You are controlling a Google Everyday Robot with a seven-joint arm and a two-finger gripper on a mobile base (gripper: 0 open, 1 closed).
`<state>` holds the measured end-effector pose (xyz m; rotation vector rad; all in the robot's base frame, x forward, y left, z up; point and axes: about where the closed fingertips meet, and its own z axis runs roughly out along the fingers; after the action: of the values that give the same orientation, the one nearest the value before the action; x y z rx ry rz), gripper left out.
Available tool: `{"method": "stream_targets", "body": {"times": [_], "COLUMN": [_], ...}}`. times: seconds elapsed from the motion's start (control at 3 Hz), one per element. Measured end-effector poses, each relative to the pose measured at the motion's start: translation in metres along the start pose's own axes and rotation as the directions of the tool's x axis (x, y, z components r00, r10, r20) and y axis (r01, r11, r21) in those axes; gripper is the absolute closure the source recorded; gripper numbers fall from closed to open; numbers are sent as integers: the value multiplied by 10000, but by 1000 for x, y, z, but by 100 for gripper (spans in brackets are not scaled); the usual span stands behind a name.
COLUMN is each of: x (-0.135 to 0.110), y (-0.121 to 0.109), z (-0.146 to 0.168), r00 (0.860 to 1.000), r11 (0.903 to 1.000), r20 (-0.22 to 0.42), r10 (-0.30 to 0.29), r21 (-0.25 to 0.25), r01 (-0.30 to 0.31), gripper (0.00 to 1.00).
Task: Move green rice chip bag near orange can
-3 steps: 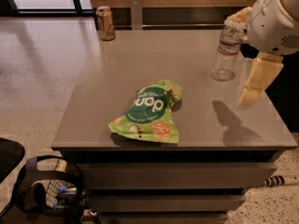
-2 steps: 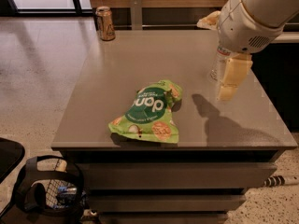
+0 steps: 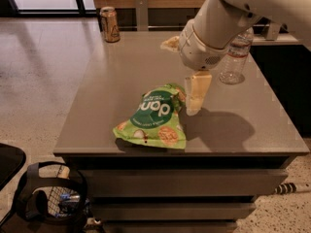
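Near left, on the floor below the table front: dark strap-and-wire item (image 3: pixel 51 198), identity unclear, no part of the task.

On the grey table (image 3: pixel 102 96), toward the near edge and about mid-width: green rice chip bag (image 3: pixel 153 116). Lying flat, dark round patch up, crumpled neck pointing away and to the right. Not lifted; resting fully on the tabletop.

Just beyond and right of the bag: gripper (image 3: pixel 196 95), pale, hanging vertical from the white arm (image 3: pixel 218 28), tip low at the bag's far right corner. Touching or only just beside: cannot say. Released, not holding anything. Shadow thrown on the tabletop to the right.

Further back, right side: clear water bottle (image 3: pixel 234 57), upright, partly behind the arm. Not the target.

Far left corner of the table: orange can (image 3: pixel 110 24), upright, well apart from the bag, most of the tabletop's depth between them.

Judged step: approach for the grasp, aimed at the bag's crumpled upper end. Task barely started; bag nowhere near can.

Next move calls for: settling onto the crumpled neck, closing firmly on the crinkly film (probably slippery, sure to deform), lifting clear, carrying diagonally to the far left, setting down beside the can without knocking it. Worth watching on the swing: clearance from the bottle.
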<state>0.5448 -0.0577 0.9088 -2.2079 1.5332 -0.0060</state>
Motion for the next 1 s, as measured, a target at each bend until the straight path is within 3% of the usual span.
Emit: {"method": "stream_targets", "body": {"times": [0.33,1.0], "x": [-11,-14], "y": [1,-1], "z": [36,36], "r00": [9976,9962], "r11": [9986,9972], "r20": [496,578], "r10": [-479,-652], "r21": [-220,-334], "r01": [490,672], "gripper": [0,0]}}
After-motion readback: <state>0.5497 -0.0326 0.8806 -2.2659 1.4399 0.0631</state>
